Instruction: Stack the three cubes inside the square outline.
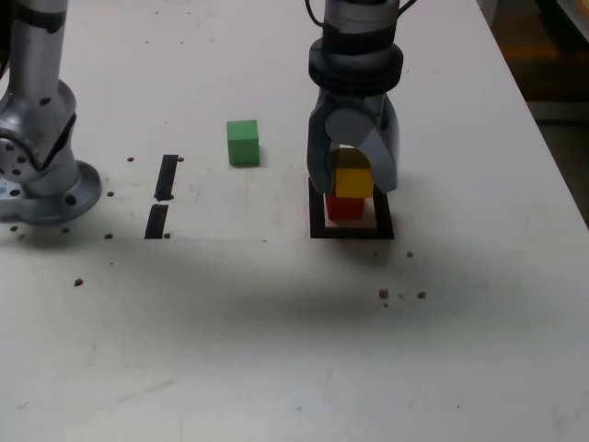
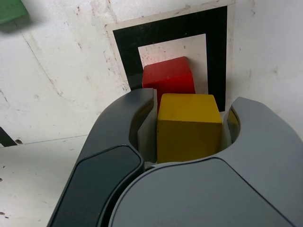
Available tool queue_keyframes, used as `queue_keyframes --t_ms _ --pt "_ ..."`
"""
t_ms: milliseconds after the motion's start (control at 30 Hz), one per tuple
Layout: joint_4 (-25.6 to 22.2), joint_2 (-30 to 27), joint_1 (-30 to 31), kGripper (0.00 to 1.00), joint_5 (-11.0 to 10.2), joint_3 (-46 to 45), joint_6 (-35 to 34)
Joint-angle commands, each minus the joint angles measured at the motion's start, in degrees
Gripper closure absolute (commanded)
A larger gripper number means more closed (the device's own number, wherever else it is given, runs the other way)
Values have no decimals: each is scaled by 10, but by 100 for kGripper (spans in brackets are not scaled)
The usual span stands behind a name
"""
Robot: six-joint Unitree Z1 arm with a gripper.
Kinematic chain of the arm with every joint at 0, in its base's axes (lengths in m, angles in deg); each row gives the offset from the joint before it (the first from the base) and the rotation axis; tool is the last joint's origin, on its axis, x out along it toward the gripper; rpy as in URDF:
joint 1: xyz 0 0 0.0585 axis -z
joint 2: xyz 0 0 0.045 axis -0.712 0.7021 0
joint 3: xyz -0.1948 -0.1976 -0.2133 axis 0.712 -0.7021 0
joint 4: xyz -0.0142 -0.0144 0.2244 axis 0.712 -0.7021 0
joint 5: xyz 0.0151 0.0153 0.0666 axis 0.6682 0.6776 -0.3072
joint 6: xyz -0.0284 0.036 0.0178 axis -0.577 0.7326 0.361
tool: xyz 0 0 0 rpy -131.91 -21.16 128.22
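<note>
White tabletop (image 1: 276, 350), scuffed and speckled, fills the exterior view. The square outline (image 1: 317, 207) lies right of centre in this view, with two short black tape strips (image 1: 166, 177) nearly end to end toward the exterior view's left. The red cube (image 1: 344, 208) sits inside the outline; the yellow cube (image 1: 353, 182) rests on top of it, offset slightly toward the exterior view's right. The gripper (image 1: 354, 175) stands vertically over the pair, its jaws flanking the yellow cube. The green cube (image 1: 243, 143) lies alone outside the outline, toward the exterior view's left of the gripper.

Wrist view: the yellow cube (image 2: 189, 126) sits between the two jaws of the gripper (image 2: 189, 130). One jaw lies against a side face; a narrow dark gap shows at the other. Whether the grip is firm or releasing cannot be told. The red cube (image 2: 169, 78) is partly covered by the yellow one and sits within the square outline (image 2: 165, 33). A corner of the green cube (image 2: 10, 10) is visible.

Handling judgement: the cubes appear rigid, light and matte, so slip is unlikely. Take hold across two opposite flat faces, near mid-height. An offset stack may topple if nudged sideways.
</note>
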Motion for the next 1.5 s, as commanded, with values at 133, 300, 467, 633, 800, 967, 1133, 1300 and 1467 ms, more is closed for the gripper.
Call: queue_keyframes --t_ms 133,300,467,633,800,967,1133,1300,1467 --pt "-6 2 -5 42 -11 0 1" --pt "-11 -1 -9 40 -17 -3 1" --pt "-11 -7 -9 28 -19 -3 1" --pt "-11 -32 -10 12 -37 -2 1" --pt "-18 -73 -21 8 -58 -4 1" --pt "-46 -118 -45 5 -79 -24 2" --pt "-61 -154 -77 1 -89 -71 9" --pt "-58 -174 -98 0 -102 -117 14" --pt "-51 -180 -113 0 -114 -162 14"
